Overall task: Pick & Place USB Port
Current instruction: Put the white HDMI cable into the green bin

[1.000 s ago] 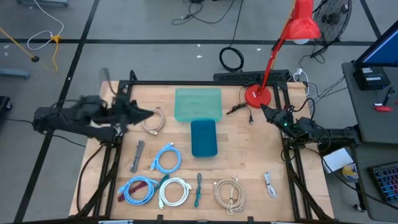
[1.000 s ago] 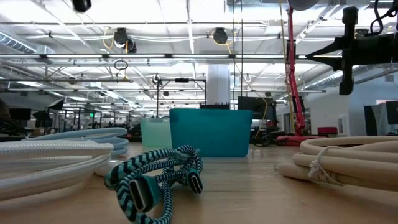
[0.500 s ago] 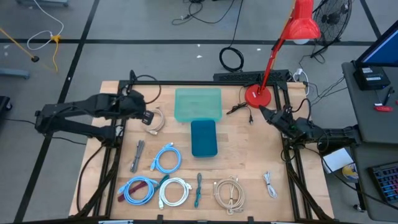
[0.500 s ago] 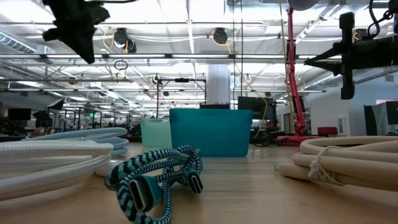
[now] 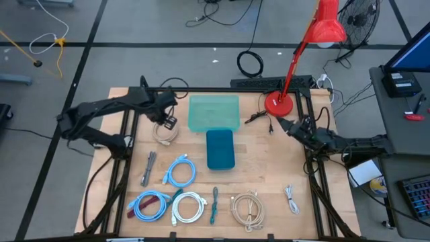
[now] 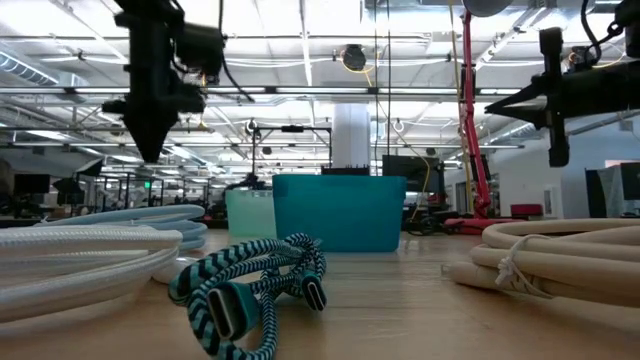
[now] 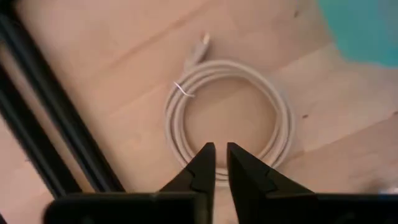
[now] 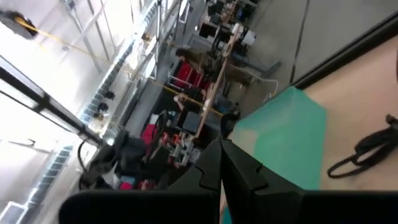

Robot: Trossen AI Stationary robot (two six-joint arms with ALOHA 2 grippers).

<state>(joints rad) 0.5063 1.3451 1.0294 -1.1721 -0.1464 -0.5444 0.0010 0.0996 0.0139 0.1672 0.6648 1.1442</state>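
A beige coiled USB cable (image 5: 163,134) lies flat on the wooden table near its far left corner; the left wrist view shows its ring (image 7: 284,115) and its plug. My left gripper (image 5: 168,122) hangs above this coil with its fingers pointing down, slightly open and touching nothing. It also shows high above the table in the low view (image 6: 150,150). Two bins stand mid-table: a light green one (image 5: 213,112) and, nearer, a dark teal one (image 5: 220,148). My right gripper (image 5: 287,125) waits shut (image 8: 221,163) in the air at the table's right side.
Several coiled cables lie along the near edge: blue ones (image 5: 180,170), a white one (image 5: 188,207), a beige one (image 5: 248,208) and a teal striped one (image 6: 250,285). A red lamp base (image 5: 277,104) and a black cable (image 5: 259,117) sit at the far right. Black frame rails (image 7: 43,124) run beside the coil.
My left arm has swung in from the table's left edge toward the far middle. Its gripper has tipped to point down and come lower over the beige coil. In the low view it has entered from the upper left.
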